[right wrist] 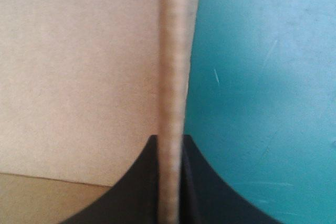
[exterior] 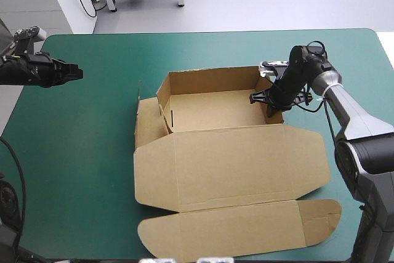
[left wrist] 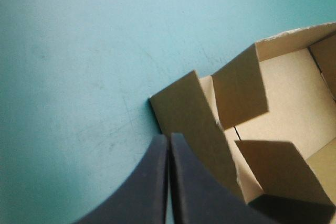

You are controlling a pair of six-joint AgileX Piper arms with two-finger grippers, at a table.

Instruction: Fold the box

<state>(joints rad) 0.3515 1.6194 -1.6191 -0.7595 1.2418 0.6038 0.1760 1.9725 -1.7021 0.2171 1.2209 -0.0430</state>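
The box (exterior: 234, 167), light stiff board in the middle of the desk (exterior: 80, 152), looks best taken by a wall edge, where the right jaws grip it; the left jaws hang clenched, empty.

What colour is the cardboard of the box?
The box is plain brown, no print; clearest in the high view.

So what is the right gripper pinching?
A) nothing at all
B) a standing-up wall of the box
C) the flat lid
B: in the right wrist view, the right gripper has its black fingers all but shut on the thin edge of an upright wall. The high view shows this is the right-hand wall of the box.
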